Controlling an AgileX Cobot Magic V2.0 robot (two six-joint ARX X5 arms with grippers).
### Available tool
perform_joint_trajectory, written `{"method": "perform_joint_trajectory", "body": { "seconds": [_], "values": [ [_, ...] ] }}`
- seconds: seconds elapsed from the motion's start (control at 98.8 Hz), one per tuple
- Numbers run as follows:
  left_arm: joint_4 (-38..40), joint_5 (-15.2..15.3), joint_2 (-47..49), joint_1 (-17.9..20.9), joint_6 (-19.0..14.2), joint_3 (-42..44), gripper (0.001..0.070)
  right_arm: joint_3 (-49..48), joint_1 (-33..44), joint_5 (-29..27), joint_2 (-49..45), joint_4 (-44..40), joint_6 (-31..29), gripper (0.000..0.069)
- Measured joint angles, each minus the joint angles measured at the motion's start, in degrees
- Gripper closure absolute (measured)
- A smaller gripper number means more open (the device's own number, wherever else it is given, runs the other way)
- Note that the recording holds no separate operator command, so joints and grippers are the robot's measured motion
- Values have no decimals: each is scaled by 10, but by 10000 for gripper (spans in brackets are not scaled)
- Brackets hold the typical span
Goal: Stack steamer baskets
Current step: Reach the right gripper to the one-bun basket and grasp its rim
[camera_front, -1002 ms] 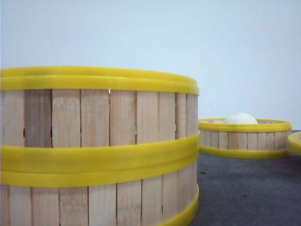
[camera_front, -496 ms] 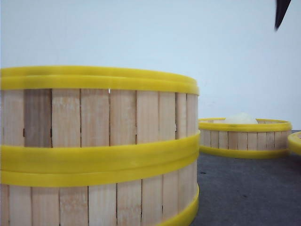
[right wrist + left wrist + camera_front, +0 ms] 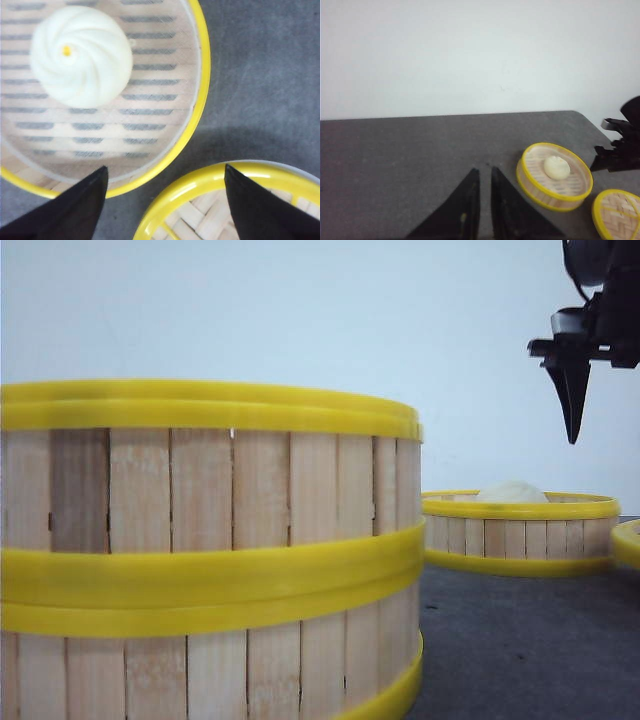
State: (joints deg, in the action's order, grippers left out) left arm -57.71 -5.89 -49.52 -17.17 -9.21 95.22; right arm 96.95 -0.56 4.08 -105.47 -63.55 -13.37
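Observation:
Two steamer baskets stand stacked [image 3: 200,540] close to the front camera on the left. Farther back on the right stands a single basket [image 3: 520,532] with a white bun [image 3: 512,492] in it, and the rim of another basket [image 3: 630,540] shows at the right edge. My right gripper [image 3: 572,400] hangs above those two, open and empty. In its wrist view the right gripper [image 3: 165,167] spans the gap between the bun basket [image 3: 197,105] and the empty basket [image 3: 210,180]. My left gripper [image 3: 482,172] hovers over the mat, its fingers a thin slit apart and holding nothing.
A dark grey mat [image 3: 395,160] covers the table, with a pale wall behind it. The left wrist view shows the bun basket [image 3: 535,187], the empty basket [image 3: 600,220] and the right arm [image 3: 622,150] off to one side.
My right gripper has come down into the front view from the top right, over the far baskets. The stack and the baskets have not moved.

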Motion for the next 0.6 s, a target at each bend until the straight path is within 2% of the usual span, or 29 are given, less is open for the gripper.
{"method": "perform_joint_trajectory", "body": {
  "seconds": [0.476,0.597],
  "values": [
    [-5,0,-3,-6,7,0,695,0,0,-28,-77,27,12,248],
    [-7,0,-3,-6,7,0,695,0,0,-28,-89,29,12,317]
  ]
}}
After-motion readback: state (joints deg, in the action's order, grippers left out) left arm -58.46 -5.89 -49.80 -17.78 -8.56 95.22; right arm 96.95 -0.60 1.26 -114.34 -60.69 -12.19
